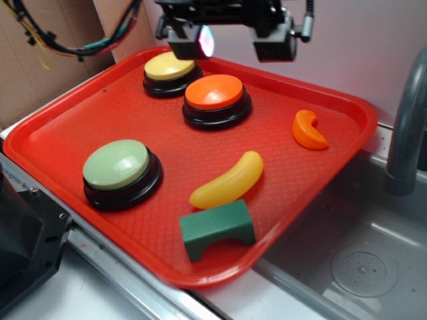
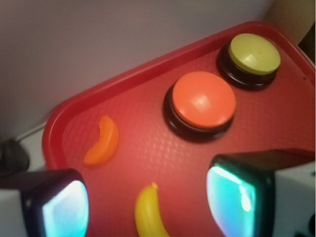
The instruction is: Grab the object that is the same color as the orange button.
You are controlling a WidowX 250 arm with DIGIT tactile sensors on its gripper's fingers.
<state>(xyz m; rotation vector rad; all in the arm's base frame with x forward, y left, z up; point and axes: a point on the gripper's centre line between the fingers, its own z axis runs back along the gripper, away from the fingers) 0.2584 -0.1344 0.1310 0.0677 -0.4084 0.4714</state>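
Orange crescent point(image 1: 309, 130) lies untouched — gripper point(image 1: 230, 41) hovers apart, jaws spread.

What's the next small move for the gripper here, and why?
Probably translate the gripper sideways toward the orange crescent piece, then descend. The jaws are open and empty, hanging high over the tray's back edge near the orange button. In the wrist view, the crescent sits off-centre, outside the gap, and lies clear of neighbours.
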